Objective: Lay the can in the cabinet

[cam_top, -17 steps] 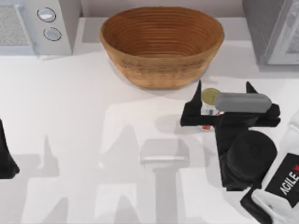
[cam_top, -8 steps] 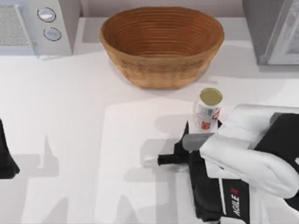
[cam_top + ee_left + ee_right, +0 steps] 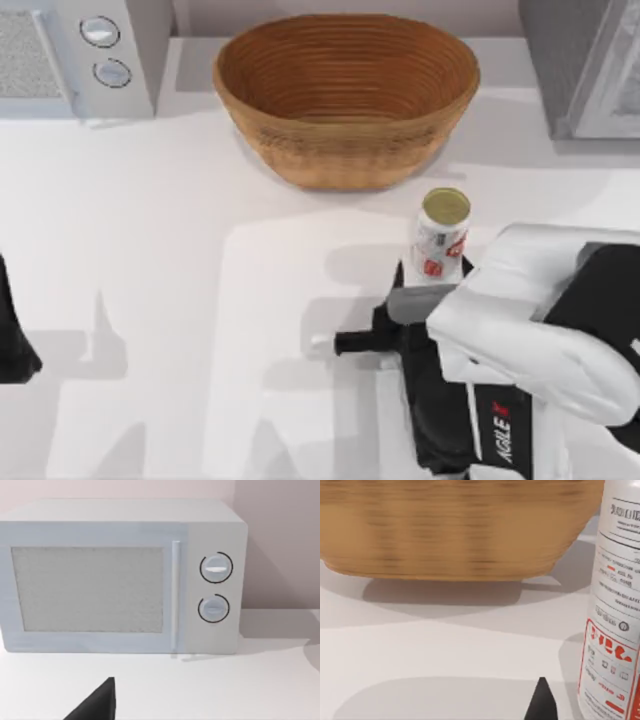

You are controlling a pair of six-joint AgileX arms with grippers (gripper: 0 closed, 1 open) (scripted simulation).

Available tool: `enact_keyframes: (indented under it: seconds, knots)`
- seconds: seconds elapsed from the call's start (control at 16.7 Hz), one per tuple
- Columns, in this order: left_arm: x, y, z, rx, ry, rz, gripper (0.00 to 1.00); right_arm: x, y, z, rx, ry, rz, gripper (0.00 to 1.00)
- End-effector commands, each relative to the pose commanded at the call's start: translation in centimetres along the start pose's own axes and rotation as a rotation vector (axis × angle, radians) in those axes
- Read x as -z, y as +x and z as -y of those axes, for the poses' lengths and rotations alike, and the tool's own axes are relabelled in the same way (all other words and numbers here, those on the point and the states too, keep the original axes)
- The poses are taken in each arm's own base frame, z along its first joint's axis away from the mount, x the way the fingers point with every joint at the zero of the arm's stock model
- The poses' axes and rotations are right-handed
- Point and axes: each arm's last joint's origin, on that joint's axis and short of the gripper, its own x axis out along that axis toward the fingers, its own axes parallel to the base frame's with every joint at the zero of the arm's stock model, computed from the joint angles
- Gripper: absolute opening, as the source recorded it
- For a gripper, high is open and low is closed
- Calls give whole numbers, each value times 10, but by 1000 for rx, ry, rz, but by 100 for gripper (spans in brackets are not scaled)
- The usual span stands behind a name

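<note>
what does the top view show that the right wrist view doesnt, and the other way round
Top view alone: the cabinet at the table's far right, the microwave at far left, the can's gold top, the right gripper near the can, and the left arm parked at the left edge. Right wrist view alone: the can's printed red label up close. Both: the upright can and the basket behind it.

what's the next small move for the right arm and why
Probably ease the right gripper forward and a little toward the top view's right, so its fingers straddle the can. The can stands upright on the table just ahead of the gripper, ungrasped, in front of the basket. The cabinet waits at far right.
</note>
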Motion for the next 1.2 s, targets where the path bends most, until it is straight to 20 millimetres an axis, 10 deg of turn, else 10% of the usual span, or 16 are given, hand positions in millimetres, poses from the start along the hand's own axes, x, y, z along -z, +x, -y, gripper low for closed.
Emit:
enact_keyframes:
  seconds: [1.2]
  knots:
    - [0, 0, 0, 0, 0, 0, 100, -20, 45, 22, 73, 2, 40, 100]
